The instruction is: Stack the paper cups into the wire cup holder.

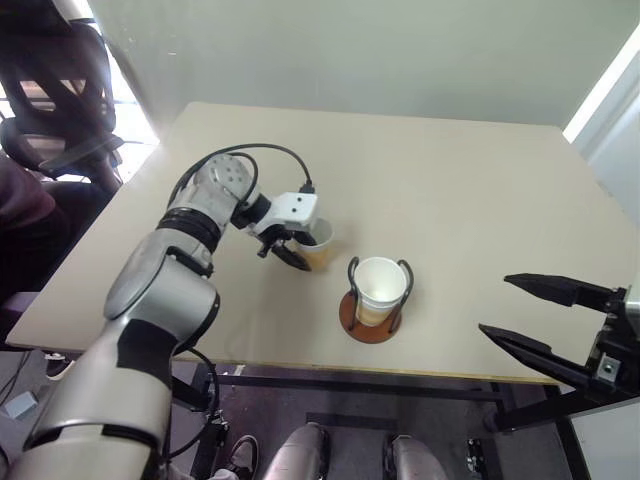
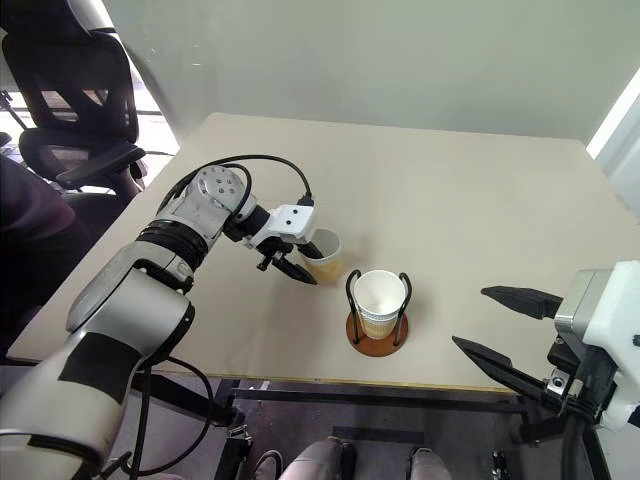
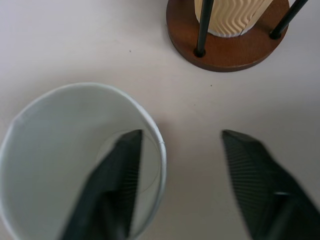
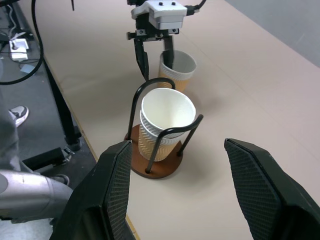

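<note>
Paper cups are the job; two cups (image 4: 165,125) sit stacked inside the holder (image 1: 375,298), which stands near the near edge of the table (image 1: 470,190), about the middle; one loose cup (image 2: 323,254) stands just left of the holder and a bit farther away.

Left gripper (image 1: 284,246) is at that loose cup; one finger (image 3: 112,192) is down inside the cup and the other finger (image 3: 260,187) is outside it, with the cup wall between them; the fingers are apart and not yet tight on the wall, so the cup looks not gripped yet; I think the step now is grabbing the last cup.

Next, I think, the fingers need to pinch the wall, lift the cup straight up, carry it right and over the wire loops, then drop it into the stack; the cup must go higher than the loops or it could knock the holder.

Right gripper (image 1: 545,320) hangs off to the right, by the near edge, fingers apart and holding nothing; it is well apart from the holder.

Far side of the table is bare, so there is lots of room to lift; the holder is near the near edge, so a bump could push it off.
</note>
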Controlling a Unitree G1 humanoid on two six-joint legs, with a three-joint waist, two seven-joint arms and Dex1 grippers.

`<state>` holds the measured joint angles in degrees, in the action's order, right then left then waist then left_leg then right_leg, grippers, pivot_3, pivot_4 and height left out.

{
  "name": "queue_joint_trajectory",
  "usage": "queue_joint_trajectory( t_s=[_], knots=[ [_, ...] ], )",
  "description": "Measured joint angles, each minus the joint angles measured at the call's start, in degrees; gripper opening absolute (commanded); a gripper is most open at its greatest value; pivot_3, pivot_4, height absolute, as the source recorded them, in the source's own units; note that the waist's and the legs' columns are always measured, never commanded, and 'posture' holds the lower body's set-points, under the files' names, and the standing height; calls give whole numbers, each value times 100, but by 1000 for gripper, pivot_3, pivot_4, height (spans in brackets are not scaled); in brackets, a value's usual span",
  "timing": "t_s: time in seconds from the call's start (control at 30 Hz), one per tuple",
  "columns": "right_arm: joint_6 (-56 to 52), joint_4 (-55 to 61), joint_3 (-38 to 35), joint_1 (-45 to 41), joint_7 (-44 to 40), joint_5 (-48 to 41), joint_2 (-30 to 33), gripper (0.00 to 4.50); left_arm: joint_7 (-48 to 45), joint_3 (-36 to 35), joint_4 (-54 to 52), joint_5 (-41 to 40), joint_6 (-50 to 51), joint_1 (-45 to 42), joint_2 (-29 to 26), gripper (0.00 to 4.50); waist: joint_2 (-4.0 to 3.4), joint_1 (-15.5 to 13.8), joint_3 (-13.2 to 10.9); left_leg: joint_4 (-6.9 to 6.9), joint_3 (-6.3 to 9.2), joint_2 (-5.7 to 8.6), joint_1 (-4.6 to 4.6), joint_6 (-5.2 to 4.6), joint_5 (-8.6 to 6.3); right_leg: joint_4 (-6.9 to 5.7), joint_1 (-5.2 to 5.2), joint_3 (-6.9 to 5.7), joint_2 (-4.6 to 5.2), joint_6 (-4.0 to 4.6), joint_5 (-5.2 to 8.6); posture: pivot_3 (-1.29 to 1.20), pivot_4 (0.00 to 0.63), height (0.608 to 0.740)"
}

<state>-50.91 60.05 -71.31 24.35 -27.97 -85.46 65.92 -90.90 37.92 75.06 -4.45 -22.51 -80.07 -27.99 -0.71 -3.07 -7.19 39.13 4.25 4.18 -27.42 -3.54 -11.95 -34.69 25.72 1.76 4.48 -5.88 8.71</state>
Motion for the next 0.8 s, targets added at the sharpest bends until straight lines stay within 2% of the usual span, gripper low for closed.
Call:
queue_joint_trajectory(
  t_s=[0.1,0.13,0.2,0.37,0.57,0.67,0.8],
  knots=[
    [14,3,-77,61,1,-88,1,2995,0,-149,0,36,-1,-2,18,116,0,0,0,-1,-1,0,2,0,0,0,1,0,0,-3,2,0,150,740],
    [15,5,-136,93,1,-106,1,2995,0,-183,-2,4,3,-8,14,51,0,0,0,-1,-1,0,2,0,0,-1,1,0,0,-4,2,0,150,740],
    [40,5,-224,102,1,-142,0,2995,0,-177,-30,-105,34,-32,-18,51,0,0,0,-1,-1,-1,0,0,0,-1,2,0,0,-3,2,0,150,740],
    [466,0,-521,-29,101,-722,-67,2995,-1,211,-664,-1271,269,-607,-591,51,5,1,-3,-2,1,-1,-16,1,-2,4,15,1,-1,-6,-6,0,150,740],
    [763,-9,-680,-39,253,-1023,-64,2995,-2,1175,-1865,-3076,450,-967,-1123,51,3,-7,-2,-1,6,0,-10,2,-18,11,2,-2,1,-8,-3,0,150,740],
    [929,-12,-685,-119,363,-1070,-57,2995,-3,1801,-2970,-4342,744,-1054,-1431,51,3,-6,-2,-1,7,0,-14,4,-21,12,4,-4,1,-11,-4,0,150,740],
    [1022,-7,-758,-120,516,-1113,-59,2995,-3,2554,-3728,-5111,680,-1303,-1616,51,0,-6,-1,-1,8,-1,3,9,-30,11,-8,-4,2,-10,-1,0,150,740]
  ],
)
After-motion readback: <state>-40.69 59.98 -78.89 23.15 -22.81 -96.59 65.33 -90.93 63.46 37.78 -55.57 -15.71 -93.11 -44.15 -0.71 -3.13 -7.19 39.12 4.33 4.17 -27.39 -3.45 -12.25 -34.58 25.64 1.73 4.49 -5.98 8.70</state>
